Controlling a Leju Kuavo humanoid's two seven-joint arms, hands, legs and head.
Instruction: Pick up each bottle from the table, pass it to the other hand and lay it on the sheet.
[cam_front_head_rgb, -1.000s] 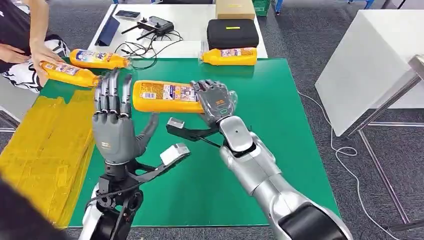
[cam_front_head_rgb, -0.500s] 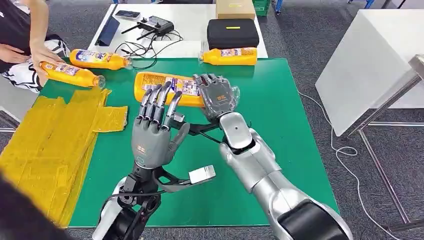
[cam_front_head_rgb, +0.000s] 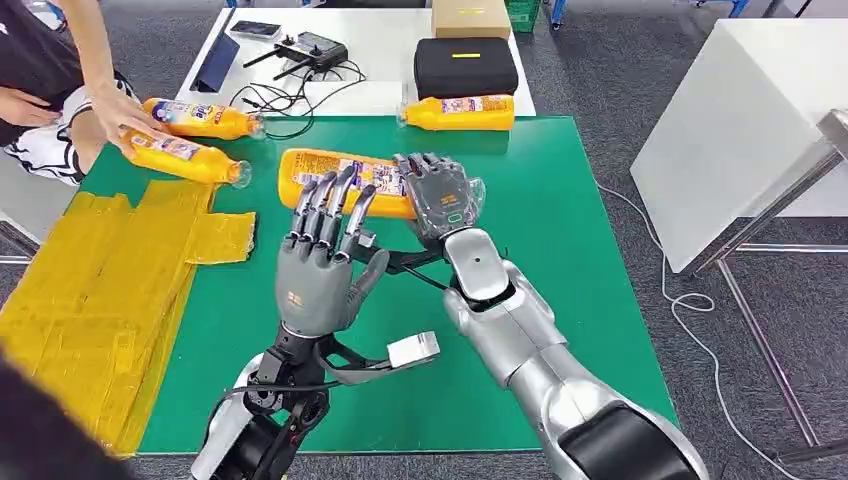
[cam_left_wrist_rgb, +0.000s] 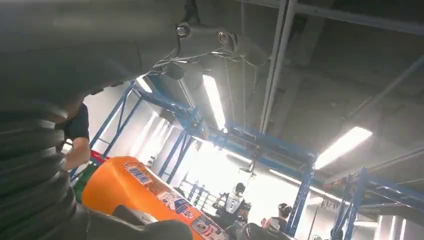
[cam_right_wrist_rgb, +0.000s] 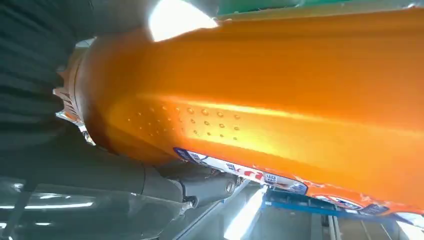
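My right hand (cam_front_head_rgb: 438, 196) grips an orange bottle (cam_front_head_rgb: 345, 181) by its neck end and holds it level above the green mat (cam_front_head_rgb: 560, 260). The same bottle (cam_right_wrist_rgb: 280, 95) fills the right wrist view and appears as the orange bottle (cam_left_wrist_rgb: 145, 192) in the left wrist view. My left hand (cam_front_head_rgb: 320, 260) is raised just in front of the bottle, fingers spread and empty. The yellow sheet (cam_front_head_rgb: 90, 290) lies at the mat's left side. A second bottle (cam_front_head_rgb: 460, 112) lies at the mat's far edge, a third bottle (cam_front_head_rgb: 200, 119) at the far left.
A person's hand (cam_front_head_rgb: 125, 105) holds another orange bottle (cam_front_head_rgb: 185, 158) near the sheet's far end. A black case (cam_front_head_rgb: 465, 67), a cardboard box (cam_front_head_rgb: 470, 17), a controller (cam_front_head_rgb: 305, 48) and cables sit on the white table behind. A white table (cam_front_head_rgb: 745, 120) stands right.
My left hand swung in from the left to just in front of the held bottle and now stays close to it. The person lifted and shifted their bottle toward the sheet.
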